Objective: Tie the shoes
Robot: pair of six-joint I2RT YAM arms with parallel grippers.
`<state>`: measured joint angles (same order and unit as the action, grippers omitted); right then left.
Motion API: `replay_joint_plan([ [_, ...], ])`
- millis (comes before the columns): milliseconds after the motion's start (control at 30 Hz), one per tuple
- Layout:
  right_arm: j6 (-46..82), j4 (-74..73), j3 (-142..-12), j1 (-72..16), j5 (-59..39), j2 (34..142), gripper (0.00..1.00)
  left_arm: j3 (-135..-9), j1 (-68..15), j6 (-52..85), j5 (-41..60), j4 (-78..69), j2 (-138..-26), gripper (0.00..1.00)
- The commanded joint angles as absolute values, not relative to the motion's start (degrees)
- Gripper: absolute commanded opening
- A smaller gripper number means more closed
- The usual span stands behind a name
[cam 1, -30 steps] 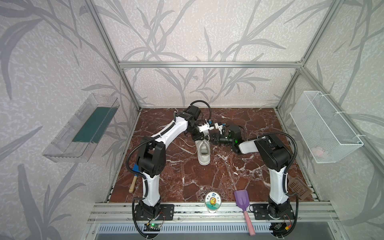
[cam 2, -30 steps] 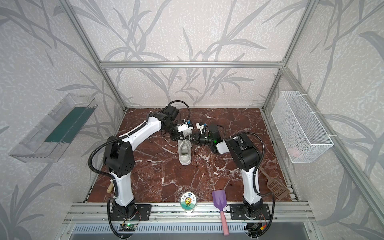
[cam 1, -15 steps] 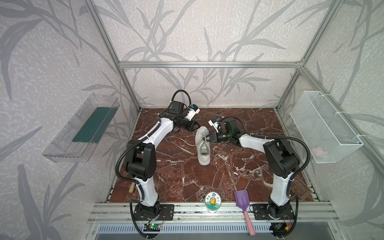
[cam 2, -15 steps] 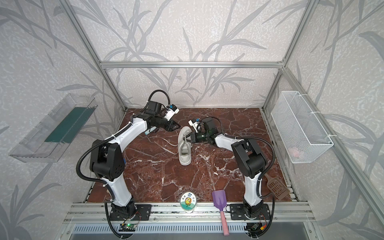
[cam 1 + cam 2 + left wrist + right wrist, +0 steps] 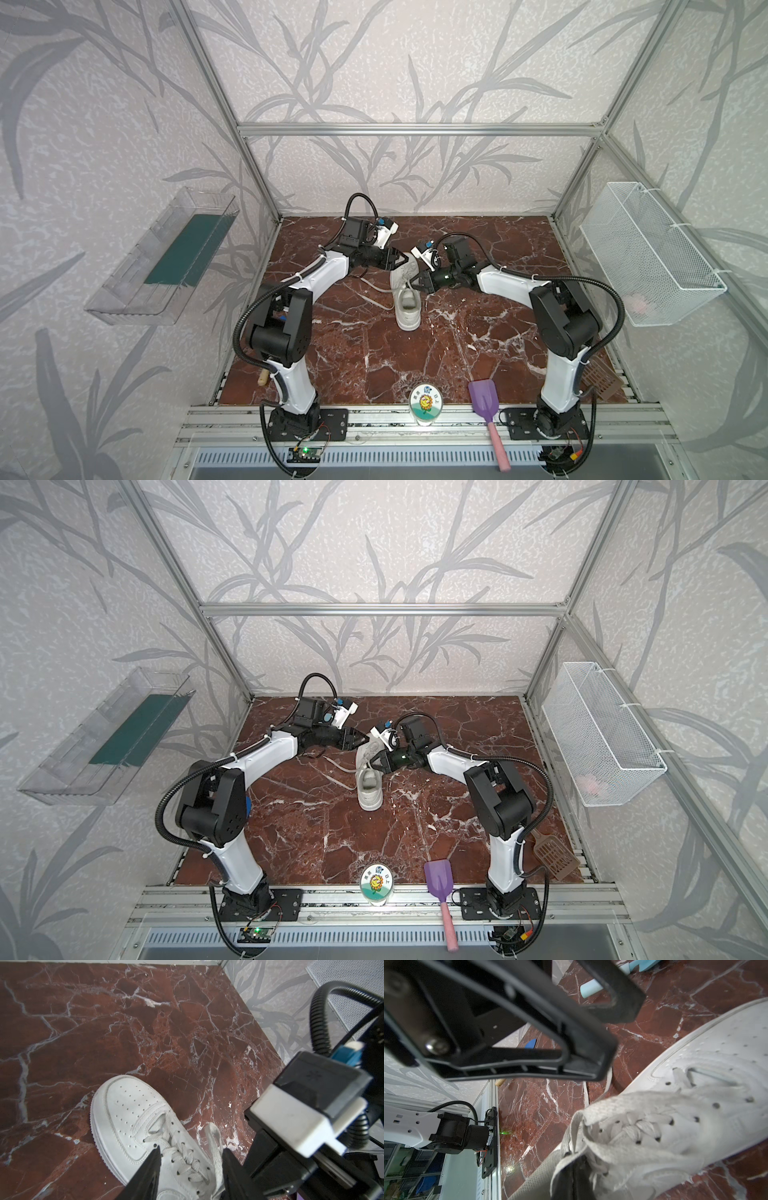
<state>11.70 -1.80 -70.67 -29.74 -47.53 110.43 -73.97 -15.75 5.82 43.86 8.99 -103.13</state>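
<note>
Right gripper [image 5: 420, 286] is clenched on a lace [image 5: 537, 1176] at the shoe [image 5: 406, 309], its 2 o'clock; left gripper [image 5: 400, 259], released, hovers at 11. Shoe lies near the table [image 5: 457, 353] centre, toe toward 12. I think left should pinch the other lace [image 5: 374, 291] low, near eyelets.

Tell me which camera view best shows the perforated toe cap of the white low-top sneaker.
The left wrist view: the toe cap is sharp, whole and unobstructed. The right wrist view shows it blurred and cut by the frame edge; both top views show it small, its holes unreadable.
</note>
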Motion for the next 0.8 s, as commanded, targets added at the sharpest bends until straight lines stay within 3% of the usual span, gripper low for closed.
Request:
replay_joint_plan([
  [0, 10.56, 0.00, -72.33, -29.70, -46.22, 109.99, 0.00, -72.91, -15.90, 7.89, 46.76, 3.63, -100.45, 0.53],
  [533, 10.05, 0.88, -74.62, -29.60, -46.66, 110.65, 0.00, -80.43, -19.42, -0.26, 44.20, 17.58, -106.23, 0.57],
  [767, 9.29, 0.75, -74.64, -29.62, -46.43, 110.91, 0.00, -81.08, -19.17, 0.66, 45.13, 17.06, -107.15, 0.59],
])
